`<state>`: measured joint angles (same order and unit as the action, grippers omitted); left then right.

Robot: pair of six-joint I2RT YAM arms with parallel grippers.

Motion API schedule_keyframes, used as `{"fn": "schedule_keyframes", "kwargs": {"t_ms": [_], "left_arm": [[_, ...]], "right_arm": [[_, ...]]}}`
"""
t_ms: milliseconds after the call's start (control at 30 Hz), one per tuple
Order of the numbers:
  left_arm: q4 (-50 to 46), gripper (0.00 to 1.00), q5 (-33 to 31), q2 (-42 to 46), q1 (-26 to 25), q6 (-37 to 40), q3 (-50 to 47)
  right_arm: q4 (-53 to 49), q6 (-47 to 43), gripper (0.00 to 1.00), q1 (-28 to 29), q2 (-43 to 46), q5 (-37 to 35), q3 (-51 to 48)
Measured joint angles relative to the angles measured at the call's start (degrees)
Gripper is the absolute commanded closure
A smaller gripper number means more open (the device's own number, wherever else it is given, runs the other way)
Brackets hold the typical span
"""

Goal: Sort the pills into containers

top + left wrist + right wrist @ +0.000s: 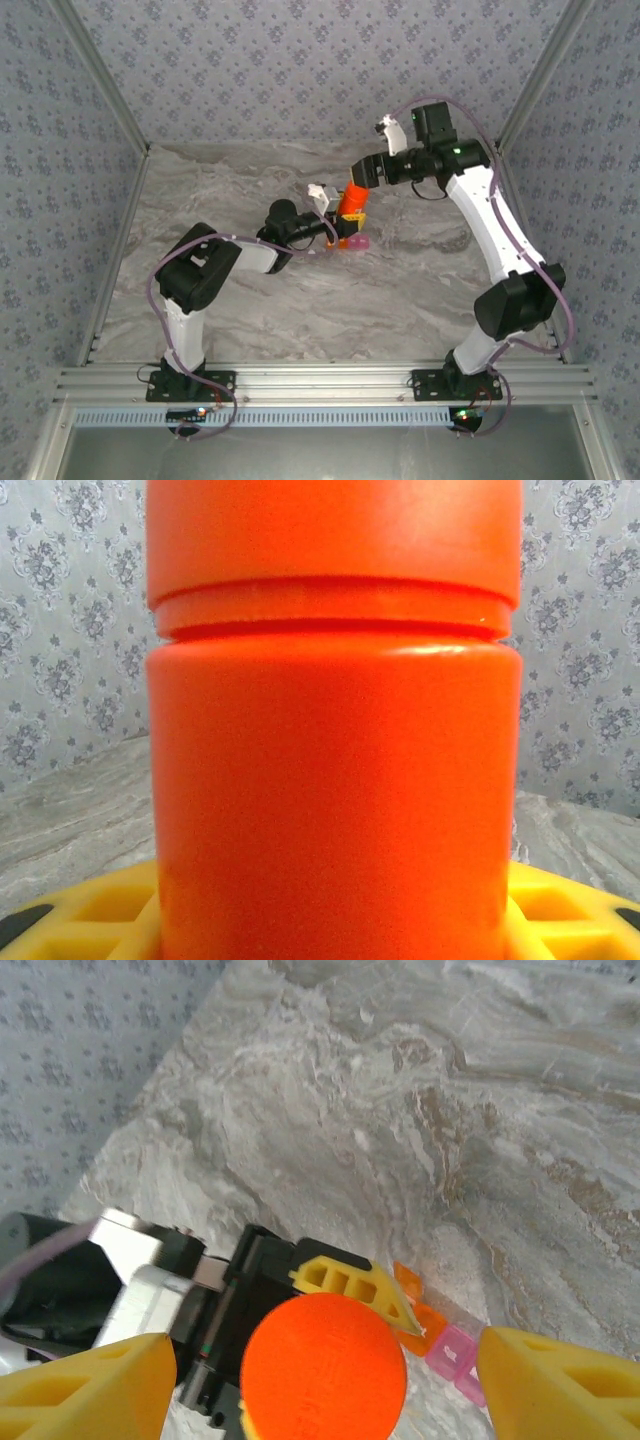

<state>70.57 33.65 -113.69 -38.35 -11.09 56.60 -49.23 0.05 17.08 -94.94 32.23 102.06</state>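
An orange round bottle (pixel 352 203) with its cap on stands upright in my left gripper (pixel 340 222), which is shut on its lower body. In the left wrist view the bottle (pixel 335 780) is very close, with yellow fingers (pixel 95 915) at both bottom corners. My right gripper (pixel 366 172) hovers open just above the cap (pixel 323 1365); its yellow fingers (pixel 90 1390) stand wide apart on either side, not touching it. The tiny pill box lies on the table well below the bottle, with orange and pink cells, the pink ones with lids shut. I cannot make out any pills.
The marble-patterned table (pixel 240 300) is walled by patterned panels (pixel 60 180) on the left, back and right. An aluminium rail (pixel 320 385) carries both arm bases at the near edge. The right arm's elbow (pixel 520 300) stands over the right side.
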Motion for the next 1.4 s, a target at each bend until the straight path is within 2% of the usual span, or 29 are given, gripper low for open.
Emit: {"fn": "schedule_keyframes", "kwargs": {"t_ms": [600, 967, 1100, 1400], "left_arm": [[0.0, 1.0, 0.2, 0.0, 0.0, -0.6, 0.0], [-0.3, 1.0, 0.2, 0.0, 0.2, -1.0, 0.0], [-0.7, 1.0, -0.1, 0.0, 0.5, -1.0, -0.1], [-5.4, 1.0, -3.7, 0.0, 0.7, 2.5, -2.8]], "right_arm": [[-3.6, -3.5, 0.37, 2.0, -2.5, -0.5, 0.0], [-3.9, -2.9, 0.59, 3.2, -2.8, -3.3, 0.3], [-1.8, 2.4, 0.6, 4.6, -2.5, -6.7, -0.7], [10.8, 25.7, 0.61, 8.9, 0.5, -17.8, -12.5]]}}
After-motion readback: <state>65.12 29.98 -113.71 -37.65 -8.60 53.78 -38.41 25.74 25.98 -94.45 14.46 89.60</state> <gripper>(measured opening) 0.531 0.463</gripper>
